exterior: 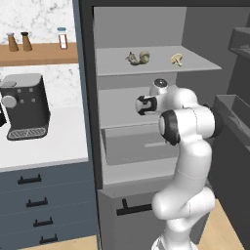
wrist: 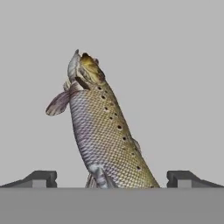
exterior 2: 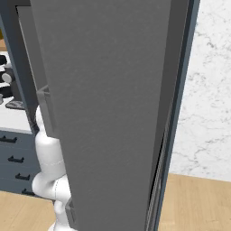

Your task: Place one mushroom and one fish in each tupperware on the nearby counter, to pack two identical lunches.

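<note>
Currently, jaws stand fully open, one fingertip (wrist: 41, 178) at either side of the scaled, brown-spotted silver fish (wrist: 105, 138) lying on a grey shelf (wrist: 175, 87).

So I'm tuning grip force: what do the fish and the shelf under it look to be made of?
Fish: soft, slippery-looking flesh, going by the glossy scaled, spotted skin. Shelf: smooth, matte grey, featureless; likely hard plastic or coated metal, though the look leaves that open. The gripper stands open around the fish's middle.

A scaly brown fish (wrist: 105, 131) with dark spots lies flat on a grey surface. A curled, darker fish (exterior: 144, 56) and one pale (exterior: 177, 59) mushroom sit apart on a grey shelf (exterior: 161, 66).
</note>
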### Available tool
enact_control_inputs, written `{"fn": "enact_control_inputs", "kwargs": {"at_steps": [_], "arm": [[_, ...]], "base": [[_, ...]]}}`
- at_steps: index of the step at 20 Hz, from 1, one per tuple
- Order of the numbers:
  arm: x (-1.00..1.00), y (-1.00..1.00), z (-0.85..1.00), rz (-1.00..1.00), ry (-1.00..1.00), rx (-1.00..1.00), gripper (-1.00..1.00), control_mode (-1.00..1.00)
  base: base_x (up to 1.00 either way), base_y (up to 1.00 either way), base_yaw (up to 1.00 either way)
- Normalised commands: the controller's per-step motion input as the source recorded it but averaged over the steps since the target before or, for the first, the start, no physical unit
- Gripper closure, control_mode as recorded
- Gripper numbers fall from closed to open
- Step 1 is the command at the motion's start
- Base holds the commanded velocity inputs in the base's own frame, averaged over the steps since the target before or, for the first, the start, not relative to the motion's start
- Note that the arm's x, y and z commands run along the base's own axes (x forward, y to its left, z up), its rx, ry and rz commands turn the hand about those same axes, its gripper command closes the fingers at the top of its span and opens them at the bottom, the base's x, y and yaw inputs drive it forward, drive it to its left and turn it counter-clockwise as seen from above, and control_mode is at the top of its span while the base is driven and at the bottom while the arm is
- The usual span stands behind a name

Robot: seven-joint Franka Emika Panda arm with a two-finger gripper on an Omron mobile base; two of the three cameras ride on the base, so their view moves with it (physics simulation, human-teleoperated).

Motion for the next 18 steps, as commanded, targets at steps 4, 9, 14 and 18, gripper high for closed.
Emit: {"fn": "enact_control_inputs", "kwargs": {"at_steps": [4,9,14,18], "arm": [[0.28,-0.11,-0.39,0.00,0.00,-0.01,-1.00,-1.00],[0.14,-0.09,-0.24,0.01,-0.01,0.00,1.00,-1.00],[-0.05,0.00,-0.08,0.00,0.00,-0.01,1.00,-1.00],[-0.93,-0.28,-0.03,0.06,-0.28,0.12,1.00,-1.00]], "base": [[0.00,0.00,0.00],[0.00,0.00,0.00],[0.00,0.00,0.00],[0.00,0.00,0.00]]}}
